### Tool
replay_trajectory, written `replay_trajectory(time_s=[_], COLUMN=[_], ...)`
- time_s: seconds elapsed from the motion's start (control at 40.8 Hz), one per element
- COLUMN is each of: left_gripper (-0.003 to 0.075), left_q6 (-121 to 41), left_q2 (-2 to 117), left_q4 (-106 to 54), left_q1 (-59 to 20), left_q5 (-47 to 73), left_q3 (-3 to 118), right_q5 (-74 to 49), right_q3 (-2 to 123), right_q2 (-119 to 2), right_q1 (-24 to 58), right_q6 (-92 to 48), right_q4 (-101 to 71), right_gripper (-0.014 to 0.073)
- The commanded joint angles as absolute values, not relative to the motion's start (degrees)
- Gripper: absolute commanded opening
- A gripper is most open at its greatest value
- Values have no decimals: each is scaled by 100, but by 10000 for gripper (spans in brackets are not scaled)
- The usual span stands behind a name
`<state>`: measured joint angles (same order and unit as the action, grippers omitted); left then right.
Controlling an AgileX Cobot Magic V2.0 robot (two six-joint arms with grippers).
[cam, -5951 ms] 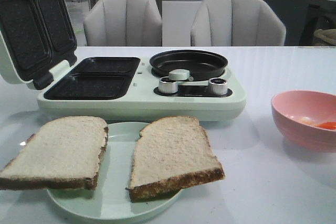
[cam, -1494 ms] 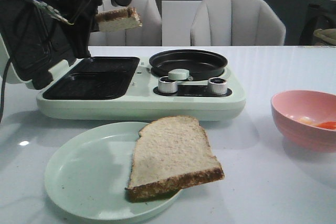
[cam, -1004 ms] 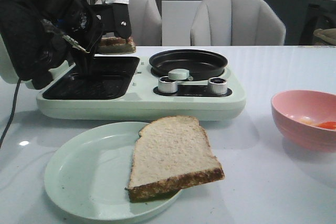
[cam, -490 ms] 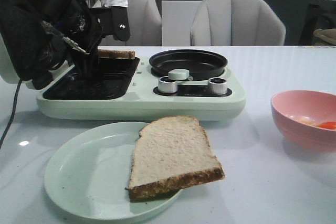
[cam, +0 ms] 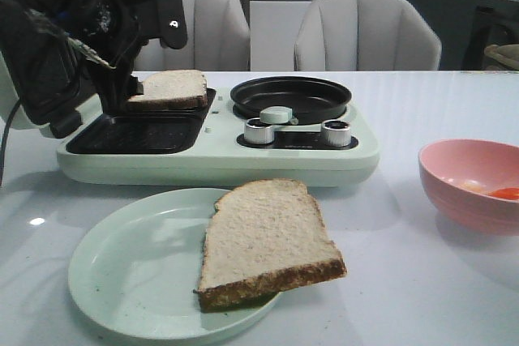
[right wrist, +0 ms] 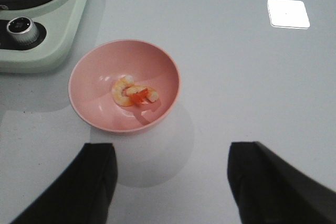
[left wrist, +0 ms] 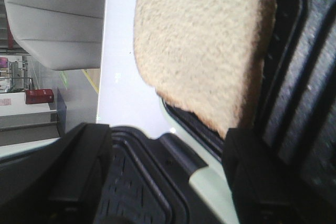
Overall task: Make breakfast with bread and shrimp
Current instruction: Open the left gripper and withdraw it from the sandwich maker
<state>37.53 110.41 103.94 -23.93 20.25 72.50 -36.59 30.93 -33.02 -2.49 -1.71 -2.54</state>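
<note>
The pale beige wholemeal bread slice (cam: 168,88) now leans on the black grill tray's (cam: 138,133) far edge, released; left end effector (left wrist: 168,177) fingers apart.

One bread slice (cam: 169,88) lies tilted on the far grill well (cam: 174,101) of the sandwich maker (cam: 219,147), at about ten o'clock on the table, its pale crumb facing up and its dark crust toward the front. The second slice (cam: 266,241) lies flat on the right half of a pale green plate (cam: 134,269) at six o'clock, its crusted corner overhanging the rim. The shrimp (right wrist: 134,93), curled, orange-red and whitish, rests in the bottom of a pink bowl (right wrist: 94,87) at three o'clock.
</note>
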Motion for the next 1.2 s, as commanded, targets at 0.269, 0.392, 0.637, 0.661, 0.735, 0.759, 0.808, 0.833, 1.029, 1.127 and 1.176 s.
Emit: replay_trajectory(time_s=[0.269,0.392,0.637,0.661,0.735,0.759,0.808,0.833,1.029,1.127,1.176], left_gripper=[488,487,487,487,487,487,487,487,487,487,487], left_q6=[4095,3322,2289,2289,2289,2289,2289,2289,2301,2301,2301], left_q2=[8913,8173,6926,6818,6422,6273,6024,5918,4911,4500,4263], left_q4=[8802,6933,3607,3389,2960,2853,2617,2501,1945,1731,1662], left_q1=[-3417,-3973,-4902,-4954,-5128,-5169,-5272,-5308,-5491,-5491,-5491], left_q5=[2994,3313,4755,4818,4818,4793,4791,4782,4495,4329,4319], left_q3=[6105,5878,5875,5875,5808,5790,5709,5655,4963,4628,4479], right_q5=[-3270,-3270,-3270,-3270,-3270,-3270,-3270,-3270,-3270,-3265,-3265], right_q3=[3297,3297,3297,3297,3297,3297,3297,3297,3297,3297,3297], right_q2=[-3356,-3356,-3356,-3356,-3356,-3356,-3356,-3356,-3356,-3356,-3356], right_q1=[-269,-269,-269,-269,-269,-269,-269,-269,-269,-269,-269], right_q6=[-188,-188,-188,-188,-188,-188,-188,-188,-188,-188,-188], right_q4=[-200,-200,-200,-200,-200,-200,-200,-200,-200,-223,-223], right_gripper=[556,556,556,556,556,556,556,556,556,556,556])
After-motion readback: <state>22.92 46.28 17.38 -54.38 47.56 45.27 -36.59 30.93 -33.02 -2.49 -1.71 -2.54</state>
